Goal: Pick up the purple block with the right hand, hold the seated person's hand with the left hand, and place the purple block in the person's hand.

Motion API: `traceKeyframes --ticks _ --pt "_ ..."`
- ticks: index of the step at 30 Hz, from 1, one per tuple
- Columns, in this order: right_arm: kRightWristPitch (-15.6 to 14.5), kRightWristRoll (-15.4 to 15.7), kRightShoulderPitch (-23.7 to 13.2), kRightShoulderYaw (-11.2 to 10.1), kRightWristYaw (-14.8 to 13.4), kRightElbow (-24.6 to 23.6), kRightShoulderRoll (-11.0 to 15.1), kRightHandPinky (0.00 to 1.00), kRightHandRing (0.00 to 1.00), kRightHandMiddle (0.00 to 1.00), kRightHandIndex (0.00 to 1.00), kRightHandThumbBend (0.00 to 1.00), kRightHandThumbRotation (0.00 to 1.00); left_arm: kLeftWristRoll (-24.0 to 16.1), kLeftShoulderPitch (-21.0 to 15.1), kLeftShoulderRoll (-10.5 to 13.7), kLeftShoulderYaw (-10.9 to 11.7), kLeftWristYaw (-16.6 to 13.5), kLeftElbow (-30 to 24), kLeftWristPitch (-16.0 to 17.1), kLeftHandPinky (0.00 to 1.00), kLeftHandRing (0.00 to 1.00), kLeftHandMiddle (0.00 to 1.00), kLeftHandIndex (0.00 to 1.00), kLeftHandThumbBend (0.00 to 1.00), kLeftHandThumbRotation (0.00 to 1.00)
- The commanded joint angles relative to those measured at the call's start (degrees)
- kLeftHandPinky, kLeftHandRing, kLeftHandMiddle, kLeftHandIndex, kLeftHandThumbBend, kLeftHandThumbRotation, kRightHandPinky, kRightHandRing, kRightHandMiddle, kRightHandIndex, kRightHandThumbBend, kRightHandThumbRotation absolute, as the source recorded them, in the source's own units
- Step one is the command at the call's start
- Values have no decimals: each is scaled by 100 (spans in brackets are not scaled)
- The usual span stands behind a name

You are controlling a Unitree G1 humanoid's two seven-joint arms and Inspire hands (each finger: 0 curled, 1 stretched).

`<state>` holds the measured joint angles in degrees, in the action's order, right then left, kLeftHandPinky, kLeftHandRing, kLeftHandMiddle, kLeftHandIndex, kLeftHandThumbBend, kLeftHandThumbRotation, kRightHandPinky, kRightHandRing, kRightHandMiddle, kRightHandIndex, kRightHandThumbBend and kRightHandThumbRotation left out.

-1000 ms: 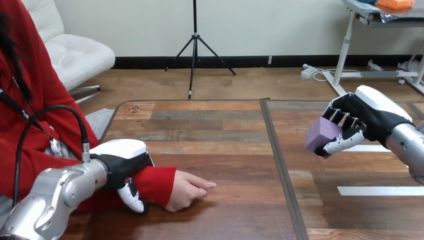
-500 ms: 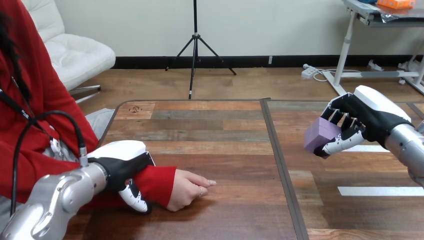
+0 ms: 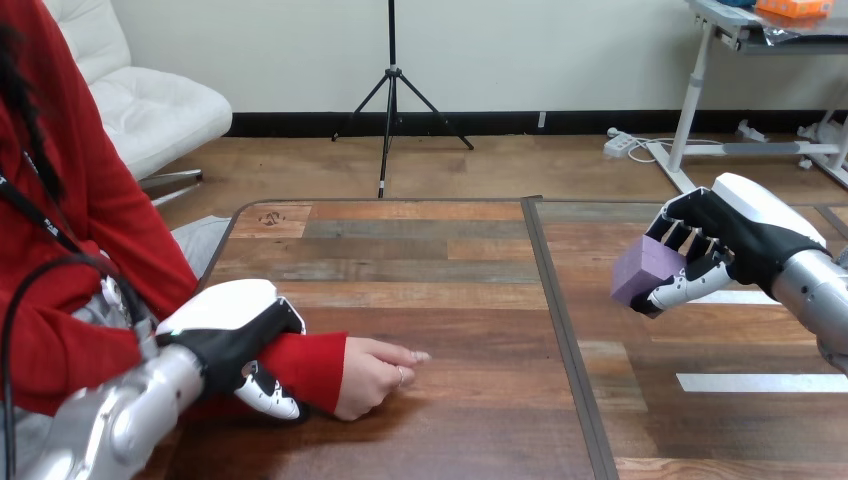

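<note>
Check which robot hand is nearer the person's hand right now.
Left. The left hand grips the person's forearm, just behind the person's hand. The right hand holds the purple block far off toward the view's right.

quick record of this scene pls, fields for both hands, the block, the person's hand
left hand: curled round the person's forearm at the red sleeve
right hand: raised over the table, on its right half, shut on the purple block
purple block: clear of the table
person's hand: resting on the table, loosely closed, apart from the block
handover: not yet done
</note>
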<state>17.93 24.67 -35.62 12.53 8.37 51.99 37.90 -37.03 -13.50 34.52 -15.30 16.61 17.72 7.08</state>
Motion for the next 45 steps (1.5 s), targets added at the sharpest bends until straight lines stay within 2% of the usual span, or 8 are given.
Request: traceKeyframes --ticks 1,9,15,19,36,45 --pt "-14 -140 -153 -201 -171 -338 -85 33 38 44 49 71 0 355 -48 -335 341 -499 -744 105 20 27 36 35 62 0" --pt "25 -159 -141 -193 -197 -343 -137 33 38 44 49 73 0 498 130 -528 537 -872 -1041 126 21 27 36 36 58 0" --pt "36 -204 -134 -215 -181 -357 -186 33 38 44 49 73 0 616 200 -650 652 -1175 -1147 301 20 27 36 36 56 0" --pt "81 -230 -127 -219 -199 -353 -208 32 37 43 49 74 0 652 241 -743 712 -1331 -1301 251 20 27 36 36 56 0" --pt "-138 -326 -59 -261 -139 -596 -314 35 39 45 50 73 0 749 196 -895 908 -1414 -1822 67 19 26 36 38 55 0" --pt "-232 -348 -14 -291 -142 -744 -381 36 39 46 49 73 0 775 80 -929 988 -1422 -1947 118 19 26 36 37 56 0"
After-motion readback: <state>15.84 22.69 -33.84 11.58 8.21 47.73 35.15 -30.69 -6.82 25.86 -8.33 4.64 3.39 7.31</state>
